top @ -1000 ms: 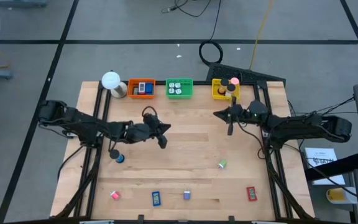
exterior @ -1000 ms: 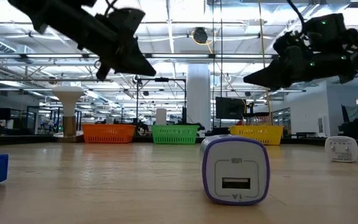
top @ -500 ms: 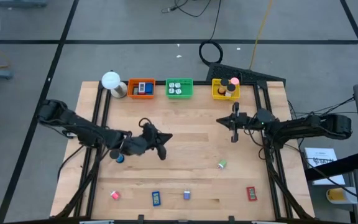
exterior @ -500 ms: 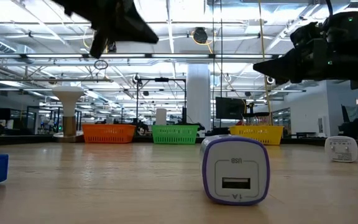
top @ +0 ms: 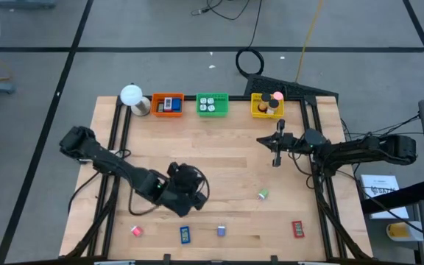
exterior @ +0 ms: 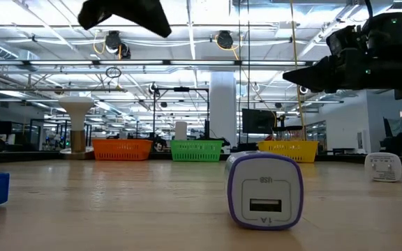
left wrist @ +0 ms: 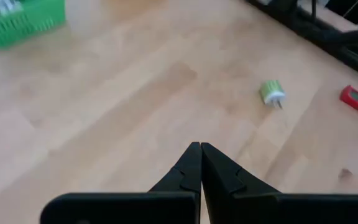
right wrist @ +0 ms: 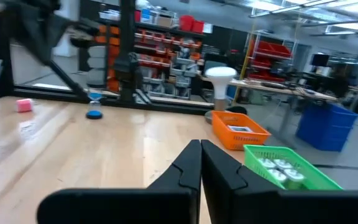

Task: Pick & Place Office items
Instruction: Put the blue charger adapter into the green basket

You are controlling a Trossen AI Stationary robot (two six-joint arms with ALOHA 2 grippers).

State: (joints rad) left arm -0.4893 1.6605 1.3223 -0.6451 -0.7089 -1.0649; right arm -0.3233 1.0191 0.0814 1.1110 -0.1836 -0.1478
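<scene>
Two end effectors clenched, nothing held.
Left end effector at 12 o'clock of blue rectangle: likely light, rigid, best pinched across narrow sides.

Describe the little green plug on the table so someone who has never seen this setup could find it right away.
Start at the yellow tray on the table's far edge, beside the green tray. Come straight toward the near edge, past the right hand, to bare wood. The green plug lies there alone, well short of the near-edge row; it is the only green loose piece, with the red rectangle its nearest neighbour.
</scene>
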